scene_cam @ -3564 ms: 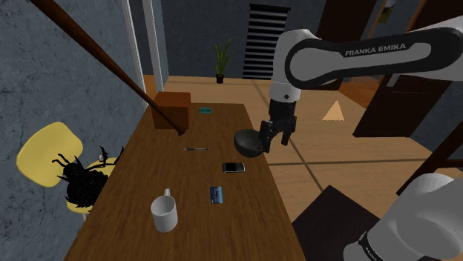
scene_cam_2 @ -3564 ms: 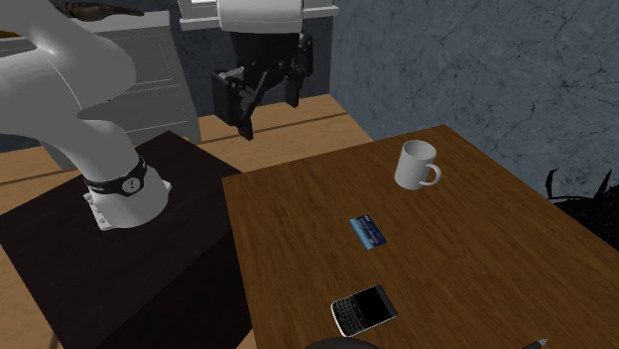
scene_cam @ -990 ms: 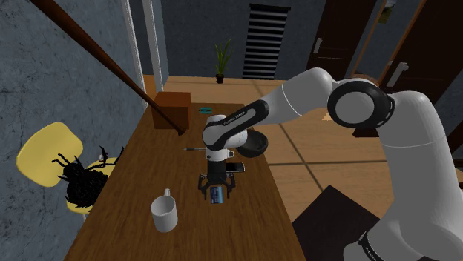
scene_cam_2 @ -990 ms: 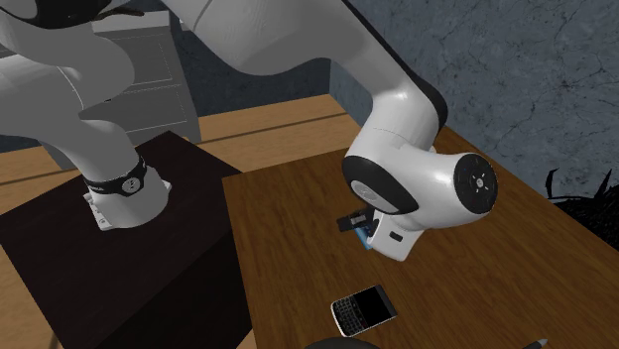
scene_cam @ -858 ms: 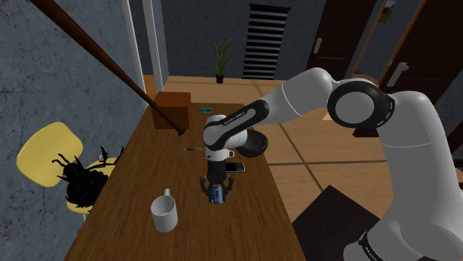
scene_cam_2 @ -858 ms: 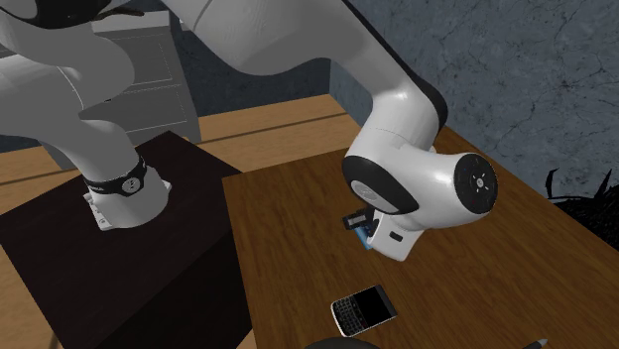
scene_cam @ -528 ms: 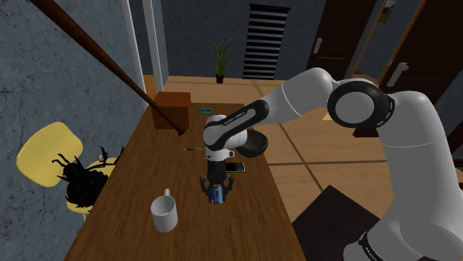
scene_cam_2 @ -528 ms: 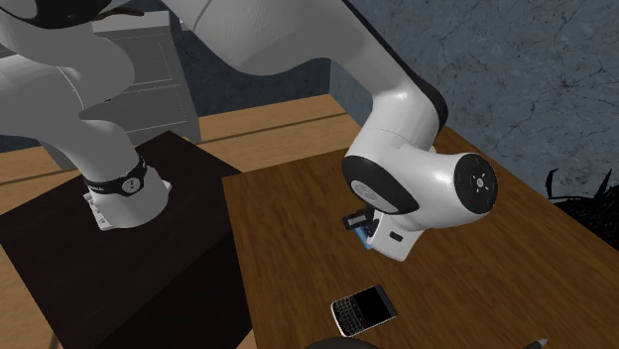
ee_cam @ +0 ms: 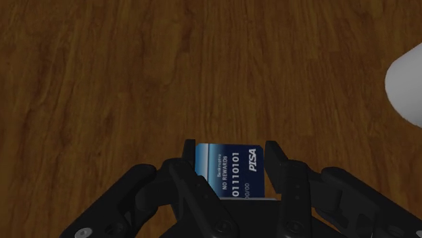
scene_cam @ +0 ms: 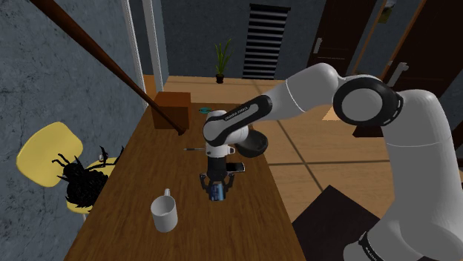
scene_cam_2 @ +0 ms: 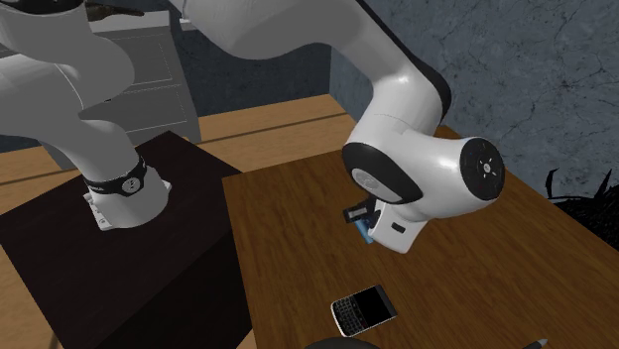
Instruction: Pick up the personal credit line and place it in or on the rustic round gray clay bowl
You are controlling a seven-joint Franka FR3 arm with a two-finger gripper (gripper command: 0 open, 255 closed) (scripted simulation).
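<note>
Over the wooden table (ee_cam: 135,67), we find the black gripper (ee_cam: 230,152) clamped on the blue credit card (ee_cam: 226,170). We judge a straight, level lift best before swinging to the dark bowl (scene_cam: 257,145). The wrist view shows the clasp and card print; the shoulder view shows the bowl just beyond.
</note>
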